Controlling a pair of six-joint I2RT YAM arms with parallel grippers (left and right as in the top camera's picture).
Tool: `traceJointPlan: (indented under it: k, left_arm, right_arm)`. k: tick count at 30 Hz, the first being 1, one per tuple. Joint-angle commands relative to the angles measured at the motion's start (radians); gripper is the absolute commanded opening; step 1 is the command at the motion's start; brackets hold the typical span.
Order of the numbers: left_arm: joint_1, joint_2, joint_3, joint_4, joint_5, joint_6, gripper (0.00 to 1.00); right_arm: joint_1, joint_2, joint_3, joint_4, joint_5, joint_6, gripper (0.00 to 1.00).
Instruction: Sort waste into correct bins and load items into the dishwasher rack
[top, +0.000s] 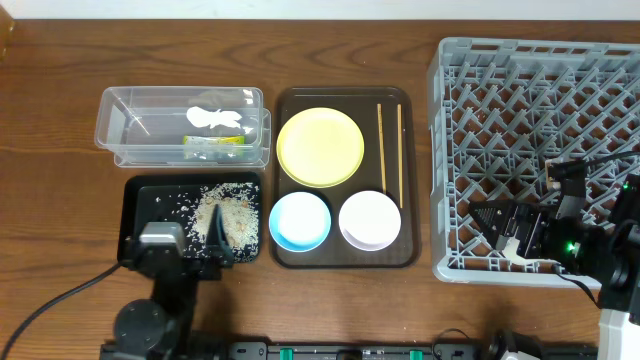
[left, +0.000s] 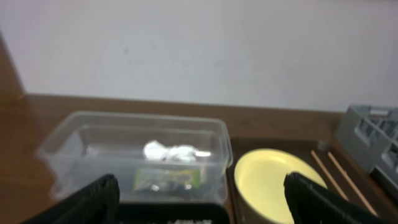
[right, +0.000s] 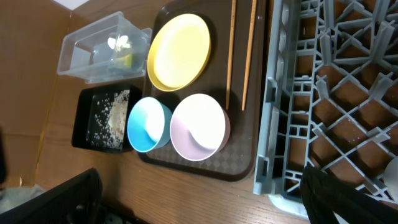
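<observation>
The clear tub (top: 110, 125) holds the green-yellow wrapper (top: 215, 142) and white paper scrap (top: 215, 117); both show in the left wrist view (left: 168, 178) (left: 168, 151). The black tray (top: 140, 205) holds beige rice scraps (top: 225, 215). The yellow plate (top: 320, 147), blue bowl (top: 300, 221), white bowl (top: 370, 220) and two chopsticks (top: 390, 150) lie on the brown serving tray (top: 345, 260). The grey rack (top: 540, 110) stands at the right. My left gripper (top: 205, 255) is open and empty high over the black tray. My right gripper (top: 500, 232) is open and empty over the rack's front left corner.
The brown serving tray sits between the bins and the rack. A black cable (top: 50, 300) runs from the left arm's wrist across the front left of the wooden table. A pale wall stands behind the table in the left wrist view.
</observation>
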Motion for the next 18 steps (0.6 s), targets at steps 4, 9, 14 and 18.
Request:
traceJointPlan:
  k: [4,9,14,18]
  left_arm:
    - [0.006,-0.063,-0.215,0.215,0.043,0.017,0.87]
    - [0.006,-0.063,-0.369,0.400,0.043,0.017,0.87]
    - [0.006,-0.063,-0.394,0.393,0.043,0.017,0.87]
    - [0.006,-0.063,-0.394,0.389,0.043,0.017,0.88]
  right_arm:
    - [-0.007,-0.005,0.008,0.000,-0.012,0.001,0.99]
    - [-0.007,-0.005,0.008,0.000,-0.012,0.001,0.99]
    - [-0.007,-0.005,0.008,0.000,-0.012,0.001,0.99]
    - [-0.007,-0.005,0.008,0.000,-0.012,0.001,0.99]
